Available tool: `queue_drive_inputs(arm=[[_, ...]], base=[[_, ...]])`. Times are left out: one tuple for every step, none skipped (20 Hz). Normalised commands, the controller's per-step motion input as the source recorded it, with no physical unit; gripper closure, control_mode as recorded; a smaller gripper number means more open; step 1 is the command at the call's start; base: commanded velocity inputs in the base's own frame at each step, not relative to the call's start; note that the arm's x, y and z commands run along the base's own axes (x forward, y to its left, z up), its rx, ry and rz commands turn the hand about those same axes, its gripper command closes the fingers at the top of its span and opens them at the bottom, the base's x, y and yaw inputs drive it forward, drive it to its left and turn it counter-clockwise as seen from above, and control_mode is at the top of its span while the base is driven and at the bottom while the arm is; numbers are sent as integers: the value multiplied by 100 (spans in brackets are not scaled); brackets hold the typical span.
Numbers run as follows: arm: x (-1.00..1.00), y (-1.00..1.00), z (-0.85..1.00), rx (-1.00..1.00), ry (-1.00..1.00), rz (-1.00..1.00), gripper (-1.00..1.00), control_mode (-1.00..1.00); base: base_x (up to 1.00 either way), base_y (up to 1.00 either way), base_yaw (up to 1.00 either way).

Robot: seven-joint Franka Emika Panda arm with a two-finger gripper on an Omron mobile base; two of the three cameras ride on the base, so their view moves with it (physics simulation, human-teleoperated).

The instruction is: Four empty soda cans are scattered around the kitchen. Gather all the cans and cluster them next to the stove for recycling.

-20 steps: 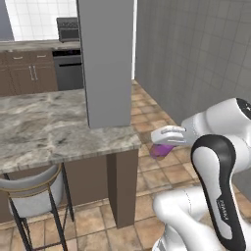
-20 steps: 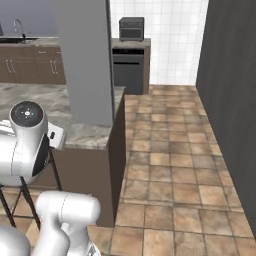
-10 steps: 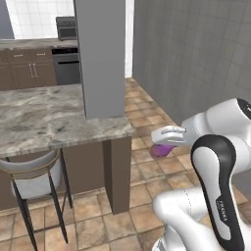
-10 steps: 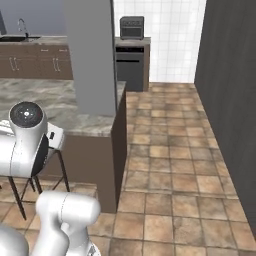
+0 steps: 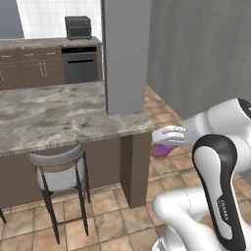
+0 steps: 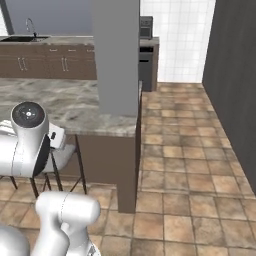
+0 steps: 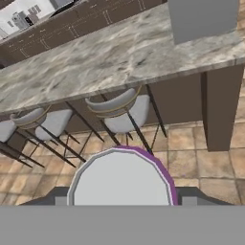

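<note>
Can: we're looking at a pink-purple soda can (image 7: 122,177), its silver end turned square at the hand camera and only a thin purple rim showing around it.
Axis: its long axis runs along the gripper's line of sight, so in the hand view we see an end, not a side.
From the side: in the left base view we catch the can (image 5: 162,150) as a purple shape under the white hand, above the tiled floor (image 5: 108,215); which way it tips there is hard for us to call, as most of it is hidden.
Hand: we've got the gripper (image 5: 169,142) closed around the can, which sits right between the fingers and pokes out just below the hand.
Fingers: one dark fingertip (image 7: 189,196) shows at each side of the can's rim, touching it as far as we can tell.
Where: the can is carried in the air out in front of the marble counter's stool side, clear of the brown end panel and well apart from the back wall.
Surroundings: a grey pillar (image 5: 126,54) stands on the counter's corner, and a grey stool (image 5: 59,171) is tucked under the overhang.
Far wall: we see brown cabinets (image 5: 29,73) along the far wall.
</note>
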Motion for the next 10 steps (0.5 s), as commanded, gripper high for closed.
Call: queue_drive_inputs(arm=[[0,0,0,0,0,0,100,100],[0,0,0,0,0,0,100,100],[0,0,0,0,0,0,100,100],[0,0,0,0,0,0,100,100],[0,0,0,0,0,0,100,100],[0,0,0,0,0,0,100,100],[0,0,0,0,0,0,100,100],[0,0,0,0,0,0,100,100],[0,0,0,0,0,0,100,100],[0,0,0,0,0,0,100,100]], base=[[-13,86,0],[-15,89,0],[-15,89,0],[-19,89,0],[-26,86,0],[-36,79,0],[-44,76,0],[-47,72,0],[-48,71,0],[-47,66,-1]])
